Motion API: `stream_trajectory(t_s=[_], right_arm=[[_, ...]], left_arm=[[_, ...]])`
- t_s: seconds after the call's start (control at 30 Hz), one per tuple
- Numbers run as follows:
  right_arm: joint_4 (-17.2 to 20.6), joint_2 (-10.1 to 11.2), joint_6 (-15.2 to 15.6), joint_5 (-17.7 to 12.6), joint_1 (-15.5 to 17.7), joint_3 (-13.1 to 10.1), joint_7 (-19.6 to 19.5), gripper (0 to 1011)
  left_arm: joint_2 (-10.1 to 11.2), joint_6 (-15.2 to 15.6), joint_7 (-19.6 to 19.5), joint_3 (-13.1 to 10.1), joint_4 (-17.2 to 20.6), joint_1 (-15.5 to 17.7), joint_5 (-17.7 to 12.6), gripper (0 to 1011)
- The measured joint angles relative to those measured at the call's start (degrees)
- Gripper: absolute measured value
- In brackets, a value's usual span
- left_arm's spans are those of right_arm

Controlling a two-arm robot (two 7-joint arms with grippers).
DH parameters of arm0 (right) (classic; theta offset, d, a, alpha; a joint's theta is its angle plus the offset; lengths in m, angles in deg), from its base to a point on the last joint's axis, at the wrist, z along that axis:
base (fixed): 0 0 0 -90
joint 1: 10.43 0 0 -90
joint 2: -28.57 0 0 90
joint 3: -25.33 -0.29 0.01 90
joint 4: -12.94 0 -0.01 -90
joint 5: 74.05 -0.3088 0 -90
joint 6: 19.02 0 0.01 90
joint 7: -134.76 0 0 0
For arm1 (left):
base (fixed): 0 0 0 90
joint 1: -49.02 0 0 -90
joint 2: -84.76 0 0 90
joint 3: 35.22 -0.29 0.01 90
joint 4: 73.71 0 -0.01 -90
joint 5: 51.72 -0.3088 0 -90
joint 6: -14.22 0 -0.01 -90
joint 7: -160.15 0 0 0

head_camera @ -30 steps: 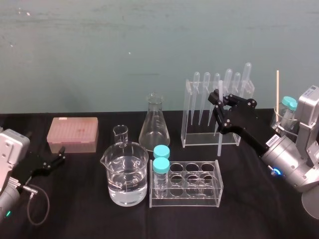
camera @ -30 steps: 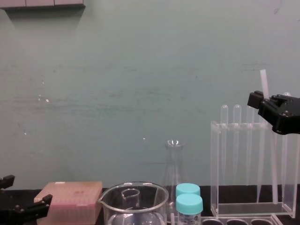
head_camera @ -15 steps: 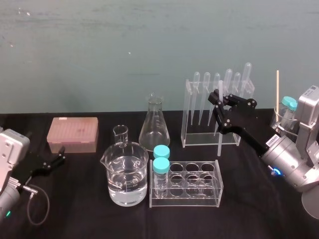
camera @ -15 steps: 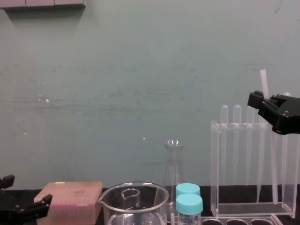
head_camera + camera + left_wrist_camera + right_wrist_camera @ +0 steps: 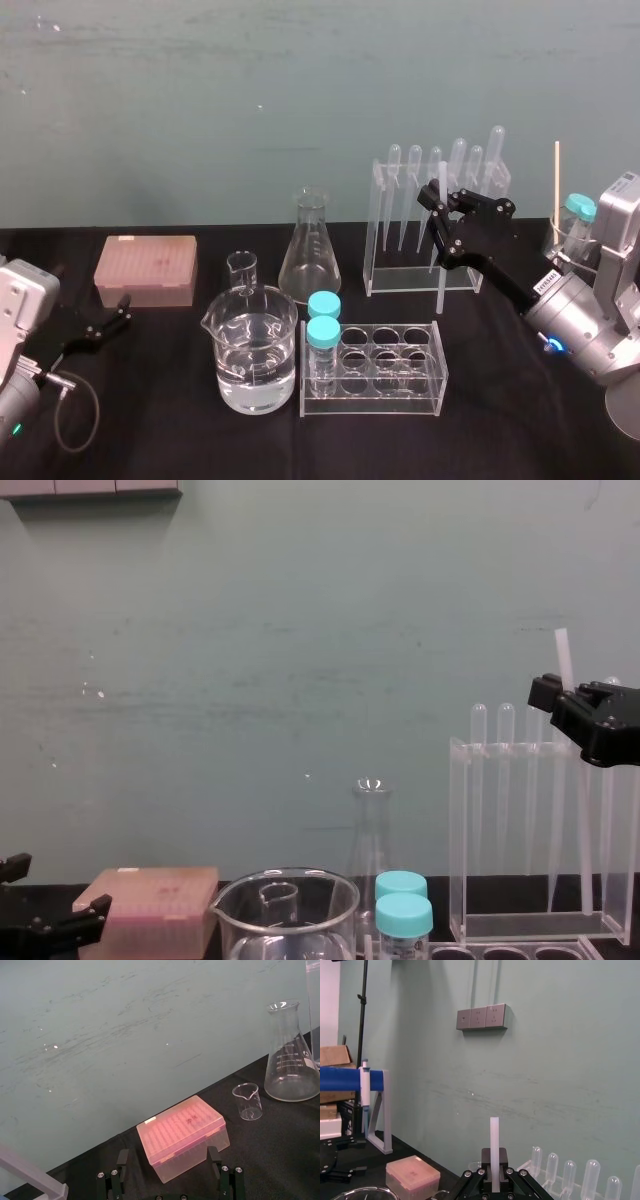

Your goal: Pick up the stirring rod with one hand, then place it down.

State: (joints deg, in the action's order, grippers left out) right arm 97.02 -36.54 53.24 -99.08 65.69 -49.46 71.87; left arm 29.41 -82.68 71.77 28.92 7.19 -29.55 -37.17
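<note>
The stirring rod (image 5: pixel 439 250) is a thin translucent-white stick standing nearly upright just in front of the clear pipette rack (image 5: pixel 385 235). My right gripper (image 5: pixel 437 207) is shut on its upper part, with a short length sticking out above the fingers. The chest view shows the rod (image 5: pixel 577 810) slanting down past the right gripper (image 5: pixel 562 694), and the right wrist view shows the rod (image 5: pixel 494 1147) rising from the pinched right gripper (image 5: pixel 494 1182). Whether its lower end touches the table I cannot tell. My left gripper (image 5: pixel 103 327) rests open at the far left, nothing in it.
A beaker of water (image 5: pixel 255 360), a small beaker (image 5: pixel 242 270), a conical flask (image 5: pixel 310 250) and a pink tip box (image 5: pixel 147 270) stand left of the rod. A tube rack (image 5: pixel 395 370) with two blue-capped vials sits in front. A capped bottle (image 5: pixel 578 215) stands far right.
</note>
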Motion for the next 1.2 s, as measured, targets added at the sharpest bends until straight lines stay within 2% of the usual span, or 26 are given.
stream_trajectory(t_s=[1.2], right_arm=[[0.0,0.0,0.0,0.0,0.0,0.0,0.0,69]], left_arm=[[0.0,0.0,0.0,0.0,0.0,0.0,0.0,1000]])
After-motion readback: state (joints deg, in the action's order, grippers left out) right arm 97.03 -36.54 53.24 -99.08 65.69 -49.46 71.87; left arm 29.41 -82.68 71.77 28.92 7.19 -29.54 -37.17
